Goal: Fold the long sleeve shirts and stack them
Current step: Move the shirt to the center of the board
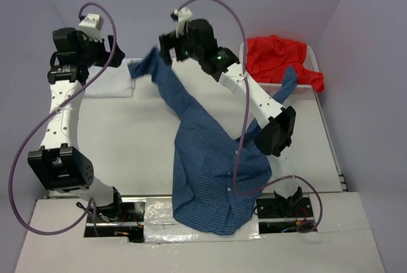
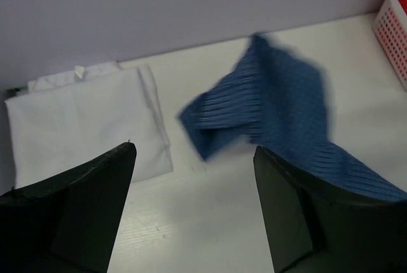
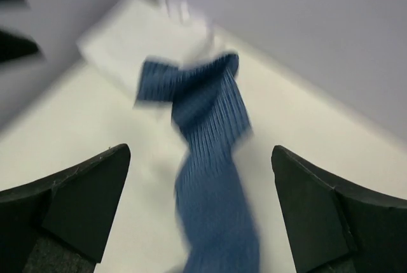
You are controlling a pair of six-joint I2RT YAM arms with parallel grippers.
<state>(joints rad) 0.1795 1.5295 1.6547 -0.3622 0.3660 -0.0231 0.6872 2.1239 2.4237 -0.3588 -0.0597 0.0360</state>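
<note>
blue checked shirt [image 1: 213, 165] spread centre to lower middle, sleeve stretched toward upper left; left gripper [image 2: 194, 149] wide, empty; right gripper [image 3: 200, 151] wide, blurred sleeve below, not pinched; white shirt [image 1: 109, 85] folded upper left; red shirt [image 1: 280, 60] upper right

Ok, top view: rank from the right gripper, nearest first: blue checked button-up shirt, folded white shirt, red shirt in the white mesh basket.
1. Blue checked button-up shirt: its sleeve end lies right beside the right gripper.
2. Folded white shirt: off to the left.
3. Red shirt: far right, in the white plastic mesh basket.
</note>
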